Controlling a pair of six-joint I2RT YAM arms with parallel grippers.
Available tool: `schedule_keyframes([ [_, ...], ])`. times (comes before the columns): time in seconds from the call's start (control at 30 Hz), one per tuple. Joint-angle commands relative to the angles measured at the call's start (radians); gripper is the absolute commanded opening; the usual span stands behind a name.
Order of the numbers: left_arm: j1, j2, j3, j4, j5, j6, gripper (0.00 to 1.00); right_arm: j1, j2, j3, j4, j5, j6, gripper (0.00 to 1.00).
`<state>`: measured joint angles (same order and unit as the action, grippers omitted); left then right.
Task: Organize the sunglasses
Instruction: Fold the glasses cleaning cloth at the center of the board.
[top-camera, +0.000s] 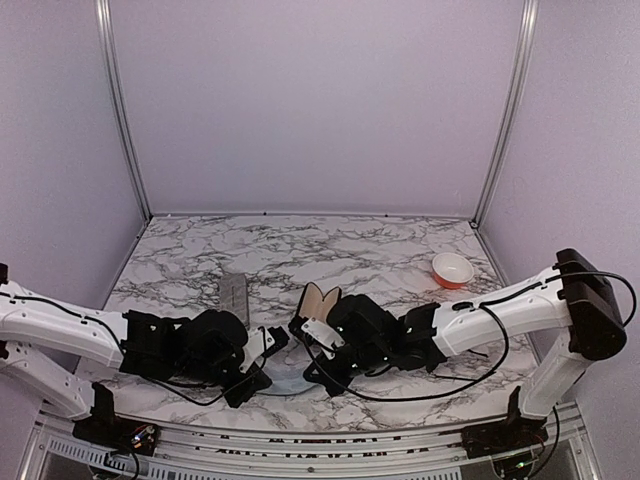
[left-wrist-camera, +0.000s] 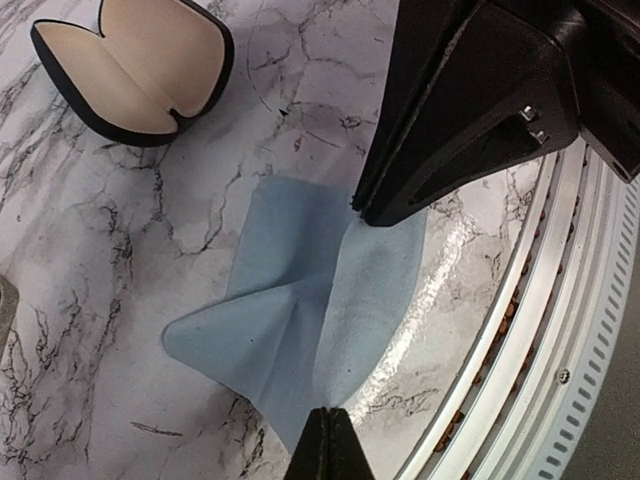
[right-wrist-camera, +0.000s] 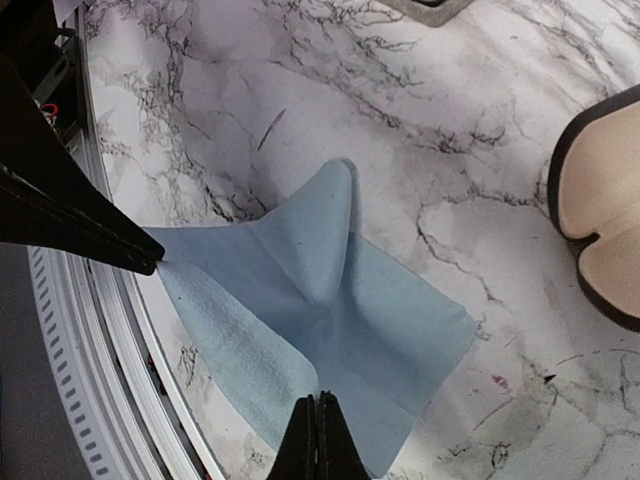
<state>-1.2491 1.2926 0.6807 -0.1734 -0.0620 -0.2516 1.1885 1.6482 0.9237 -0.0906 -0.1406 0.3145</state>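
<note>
Where the sunglasses lie cannot be told. The left gripper (left-wrist-camera: 325, 418) and right gripper (right-wrist-camera: 318, 408) each clamp an edge of the blue cloth (left-wrist-camera: 285, 330), tented on the marble (left-wrist-camera: 110, 250) near the open case (left-wrist-camera: 135, 60).

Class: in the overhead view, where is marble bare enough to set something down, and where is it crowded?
Free: the back strip behind the grey case and open black case; the patch between that case and the bowl. Crowded: near middle, where left gripper and right gripper pinch the blue cloth.
</note>
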Motion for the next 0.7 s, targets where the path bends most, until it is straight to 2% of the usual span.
schedule_keyframes([
  [0.0, -0.003, 0.071, 0.042, -0.093, 0.13, -0.013, 0.0, 0.019, 0.017, -0.028, -0.022, -0.013, 0.041, 0.0],
  [0.2, -0.001, 0.131, 0.048, -0.094, 0.177, -0.04, 0.0, 0.02, 0.016, -0.049, -0.011, 0.024, 0.069, 0.0],
  [0.47, 0.051, 0.133, 0.048, -0.1, 0.109, -0.044, 0.0, 0.02, 0.034, -0.006, -0.021, 0.147, 0.057, 0.0],
  [0.67, 0.069, 0.133, 0.037, -0.101, 0.076, -0.04, 0.0, 0.02, 0.098, 0.049, -0.022, 0.169, 0.025, 0.0],
])
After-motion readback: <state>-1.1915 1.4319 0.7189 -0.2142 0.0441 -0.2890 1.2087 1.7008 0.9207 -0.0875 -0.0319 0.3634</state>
